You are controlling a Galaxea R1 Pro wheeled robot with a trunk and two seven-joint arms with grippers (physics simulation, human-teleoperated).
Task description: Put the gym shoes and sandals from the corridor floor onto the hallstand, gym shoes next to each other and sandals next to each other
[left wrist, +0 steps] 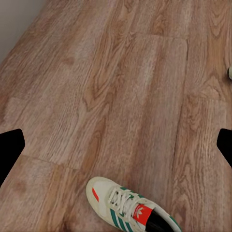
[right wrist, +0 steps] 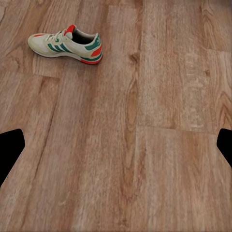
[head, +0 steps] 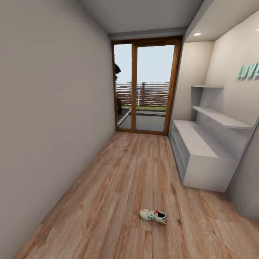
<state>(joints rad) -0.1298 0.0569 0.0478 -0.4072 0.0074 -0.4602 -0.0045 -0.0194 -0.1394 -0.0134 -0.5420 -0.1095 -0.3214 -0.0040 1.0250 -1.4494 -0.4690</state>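
One cream-white gym shoe [head: 153, 216] with green stripes and red patches lies on its sole on the wood-plank corridor floor [head: 115, 180], in the middle of the corridor. The pale-grey hallstand [head: 198, 140] stands along the right wall, its bench top and shelves bare. In the left wrist view a gym shoe [left wrist: 128, 208] lies close under my left gripper [left wrist: 116, 147], whose fingers [left wrist: 9, 152] are spread wide with nothing between them. My right gripper [right wrist: 116, 145] is also open above bare floor, with a gym shoe [right wrist: 65, 44] some way off. The sandals are out of view.
A plain grey wall [head: 46, 118] runs along the left. A wood-framed glass door [head: 145, 86] closes the far end. Staggered wall shelves [head: 221, 117] hang above the bench. A small pale object [left wrist: 230, 72] peeks in at the left wrist view's edge.
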